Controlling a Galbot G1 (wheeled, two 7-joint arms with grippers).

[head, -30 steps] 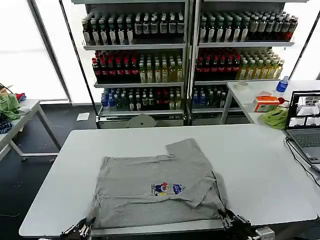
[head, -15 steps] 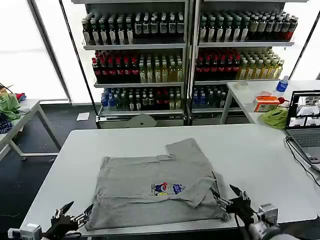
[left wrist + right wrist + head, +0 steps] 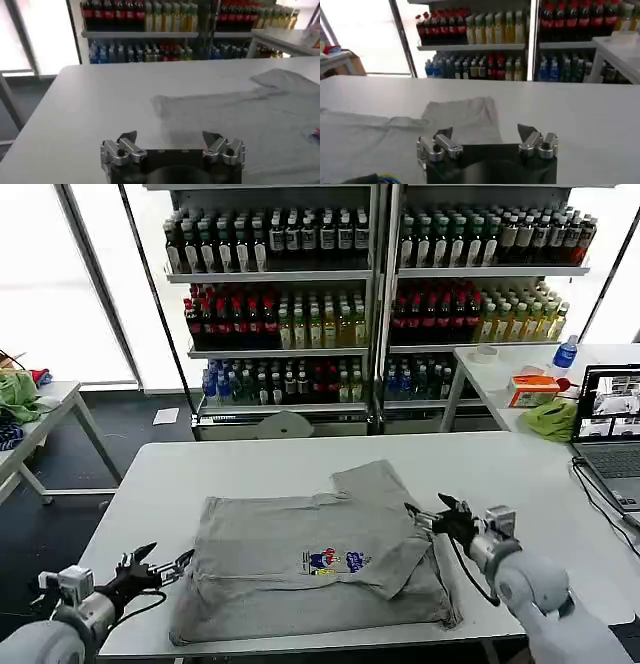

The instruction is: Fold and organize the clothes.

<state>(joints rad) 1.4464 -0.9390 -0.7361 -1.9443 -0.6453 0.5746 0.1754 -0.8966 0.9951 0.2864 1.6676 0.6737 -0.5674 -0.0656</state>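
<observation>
Down at the near left corner of the white table (image 3: 520, 484), the left gripper (image 3: 158, 562) hovered with its fingers spread wide and nothing between them, just off the left hem of the light grey shirt (image 3: 300, 559). The left wrist view confirmed it: both jaws stood apart, bare tabletop under them and the shirt's edge a little beyond. The shirt itself lay flat on the near half of the table, roughly centred, partly folded, with one sleeve (image 3: 372, 480) pointing toward the far edge and the small multicoloured chest print (image 3: 333, 562) facing up. On the shirt's right side the right gripper (image 3: 432, 514) was poised over the right edge of the fabric, near the folded flap, its fingers likewise parted and holding nothing; from the right wrist camera the jaws sat wide over grey cloth, the sleeve ahead of them. Farther right, an open laptop (image 3: 612, 429) sat at the table's right edge. Beyond it, on a second table, lay a bright green cloth (image 3: 549, 420), an orange-and-white box (image 3: 531, 391) and a blue-capped bottle (image 3: 565, 354). Another green cloth (image 3: 17, 395) rested on a side table at far left. Behind everything stood the drink shelves (image 3: 375, 294), packed with rows of bottles.
</observation>
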